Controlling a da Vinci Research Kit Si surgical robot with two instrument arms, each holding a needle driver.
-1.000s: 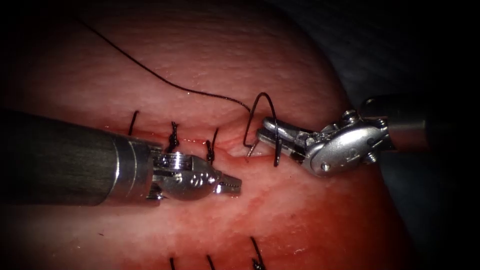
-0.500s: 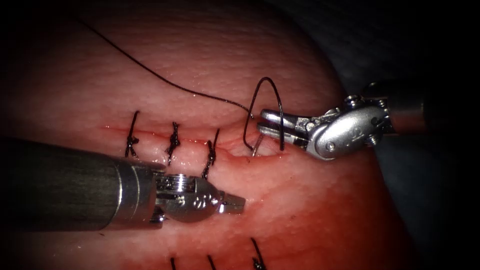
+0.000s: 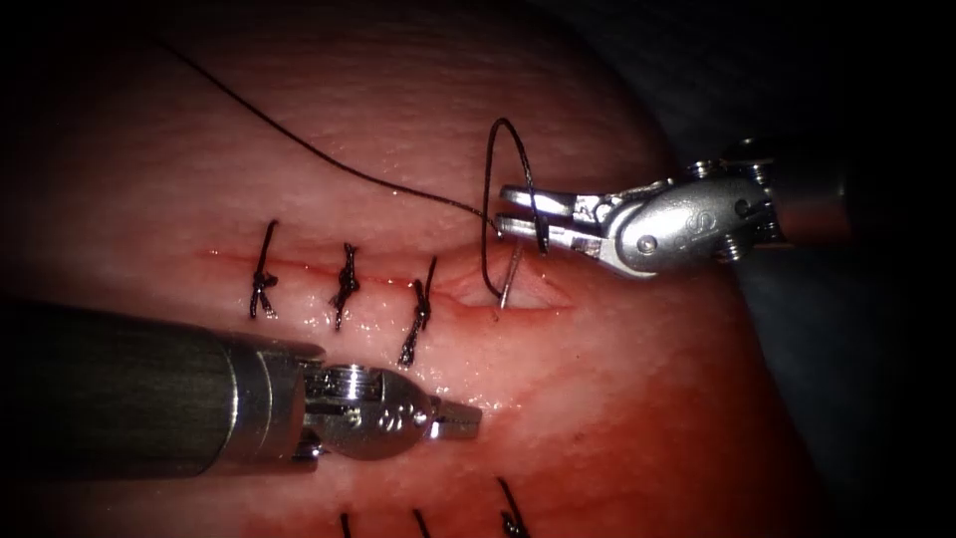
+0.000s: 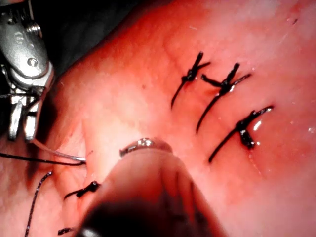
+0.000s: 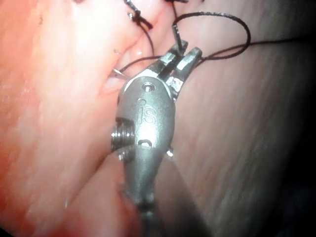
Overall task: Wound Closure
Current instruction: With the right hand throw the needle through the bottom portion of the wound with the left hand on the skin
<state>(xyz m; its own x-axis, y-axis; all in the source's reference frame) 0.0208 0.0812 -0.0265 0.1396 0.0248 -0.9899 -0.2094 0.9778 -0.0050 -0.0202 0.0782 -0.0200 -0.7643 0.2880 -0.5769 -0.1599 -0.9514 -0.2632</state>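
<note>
Tissue [image 3: 418, 130]: pink, glossy, red fluid [image 3: 637, 438] low right. Cut [image 3: 518, 291]: horizontal, three dark knotted stitches [image 3: 344, 289] left, right end gaping. Needle [image 3: 509, 277]: thin, pale, steep, tip at cut's open end. Thread [image 3: 299, 142]: dark, runs from upper left, loops tall above cut.

The right tool [image 3: 513, 221] is hanging over the open right end of the cut [image 3: 518, 294], its jaws parted near the needle [image 3: 510, 274], whose tip is sitting at the cut. A loop of thread [image 3: 503, 159] is arching above those jaws, crowding that approach. The left tool [image 3: 463, 418] is lying below the cut, jaws together, leaving bare tissue [image 3: 617, 399] lying open between it and the needle. Three tied stitches [image 3: 344, 284] are occupying the cut's left stretch.
</note>
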